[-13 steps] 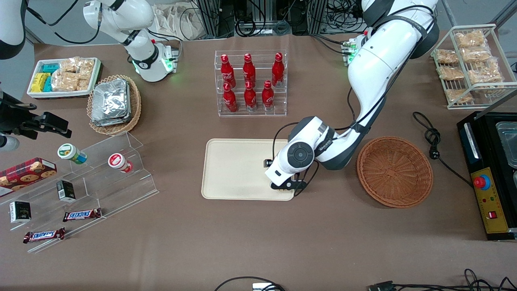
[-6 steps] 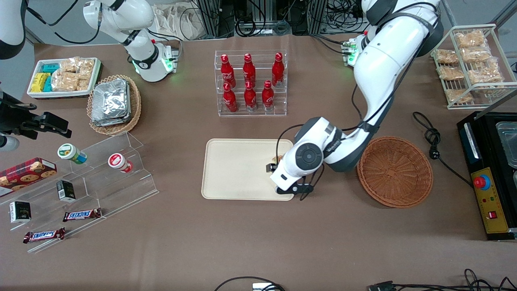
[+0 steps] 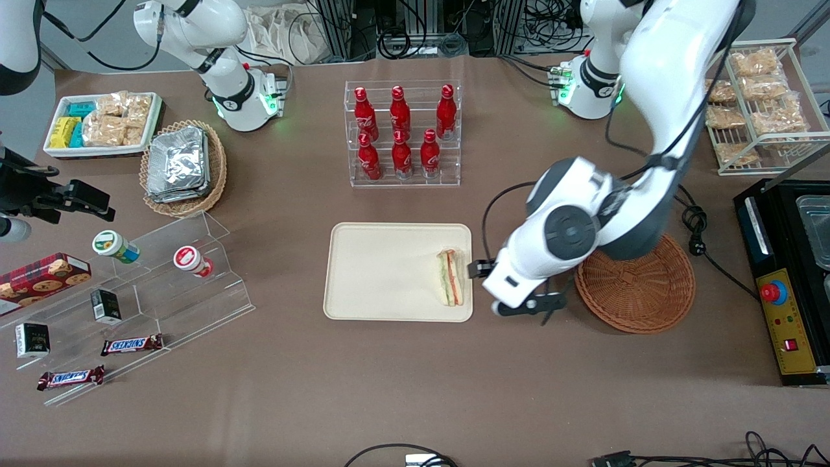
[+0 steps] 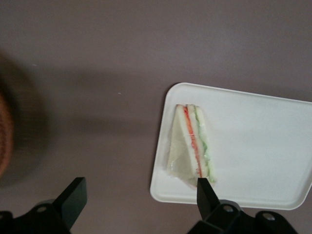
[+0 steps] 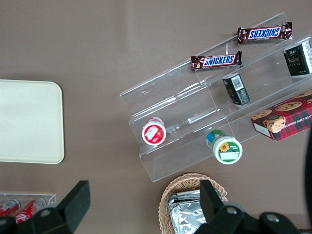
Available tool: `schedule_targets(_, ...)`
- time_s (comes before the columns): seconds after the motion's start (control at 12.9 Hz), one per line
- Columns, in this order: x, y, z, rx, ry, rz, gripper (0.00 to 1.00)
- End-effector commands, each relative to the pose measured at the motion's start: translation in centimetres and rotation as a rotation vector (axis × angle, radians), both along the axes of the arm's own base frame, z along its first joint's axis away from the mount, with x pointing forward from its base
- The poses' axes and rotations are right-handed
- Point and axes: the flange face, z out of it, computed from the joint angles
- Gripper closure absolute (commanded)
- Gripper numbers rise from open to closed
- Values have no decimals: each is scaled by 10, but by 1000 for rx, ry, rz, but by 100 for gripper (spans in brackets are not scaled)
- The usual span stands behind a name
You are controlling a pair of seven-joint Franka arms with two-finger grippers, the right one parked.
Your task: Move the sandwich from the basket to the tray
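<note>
Gripper (image 4: 139,200) spread wide, empty, above table between sandwich (image 3: 451,277) and basket (image 3: 634,285).

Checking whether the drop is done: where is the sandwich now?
The sandwich lies on the tray, at its edge nearest the basket; the open gripper hangs between them.

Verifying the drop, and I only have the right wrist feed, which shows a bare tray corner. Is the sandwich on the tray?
Observer: Yes. The sandwich lies flat on the tray, at the end nearest the reddish-brown basket.
Operator: Gripper holding anything?
Observer: No. The left gripper is open and empty, above the table between tray and basket.
Operator: Anything in the basket?
Observer: Nothing in the part that shows; the arm covers some of it.
</note>
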Motion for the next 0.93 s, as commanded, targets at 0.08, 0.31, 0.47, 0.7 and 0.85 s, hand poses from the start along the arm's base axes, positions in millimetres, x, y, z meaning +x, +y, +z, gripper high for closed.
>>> schedule_targets(0.08, -12, 66, 82, 46, -17, 0, 0)
schedule_targets(0.31, -23, 127, 128, 91, 0, -3, 0)
schedule_targets(0.47, -29, 158, 146, 115, 13, 33, 0)
schedule_targets(0.7, -33, 196, 157, 141, 35, 84, 0)
schedule_targets(0.85, -38, 222, 160, 149, 55, 17, 0)
